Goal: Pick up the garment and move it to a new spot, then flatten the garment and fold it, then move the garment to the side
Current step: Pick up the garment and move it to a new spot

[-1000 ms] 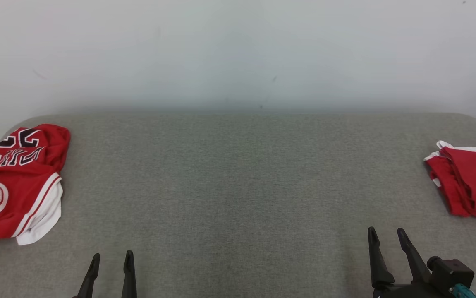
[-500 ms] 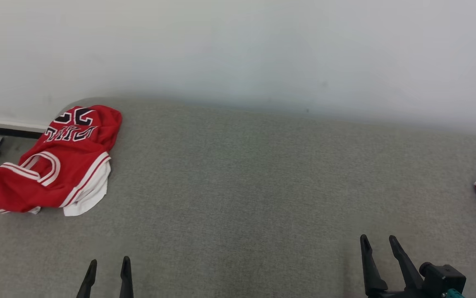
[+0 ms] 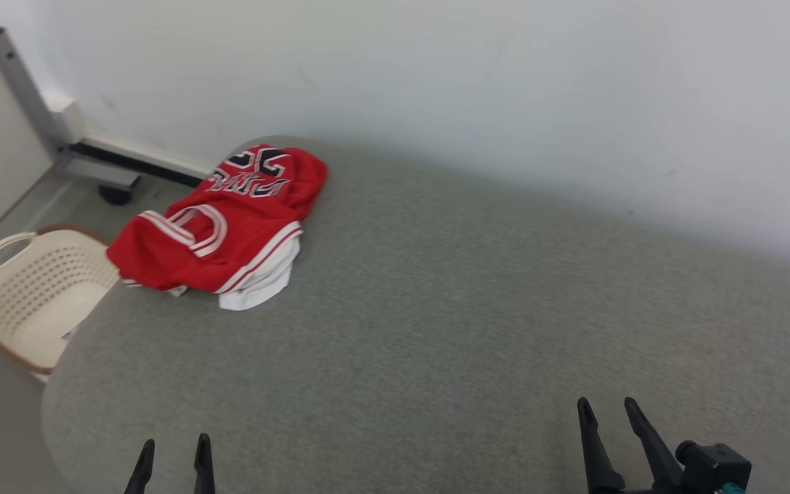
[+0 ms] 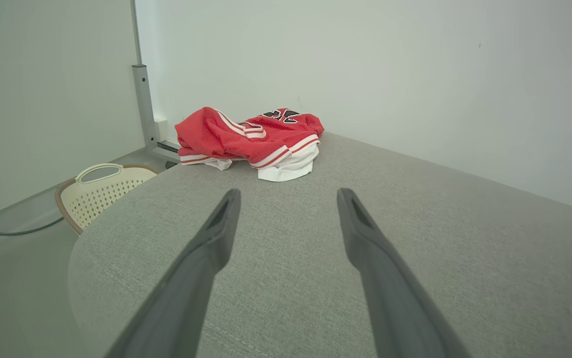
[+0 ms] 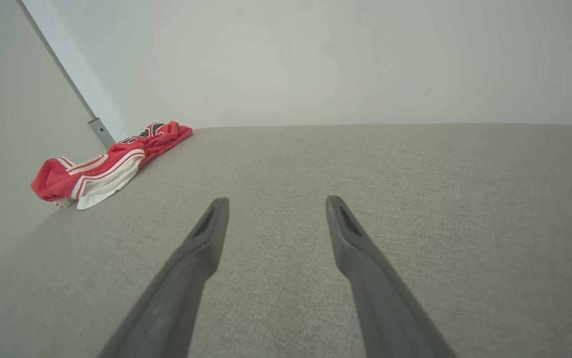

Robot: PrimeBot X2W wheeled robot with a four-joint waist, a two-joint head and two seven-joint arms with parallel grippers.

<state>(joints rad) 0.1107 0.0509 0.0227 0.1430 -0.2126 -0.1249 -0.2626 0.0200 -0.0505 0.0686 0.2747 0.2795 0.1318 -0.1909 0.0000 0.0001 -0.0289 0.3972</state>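
The red jersey [image 3: 223, 230] lay crumpled at the far left corner of the grey table [image 3: 436, 309], close to its edge. A cream basket [image 3: 31, 295] stood on the floor just beside that corner. The left gripper [image 3: 175, 440] and right gripper [image 3: 605, 402] hung over the near side, well apart from the jersey, fingers spread and holding nothing.

Soft, even light, no glare; faint shadow beneath the wall [image 3: 477, 89] at twelve o'clock; wrist-view edges bow.
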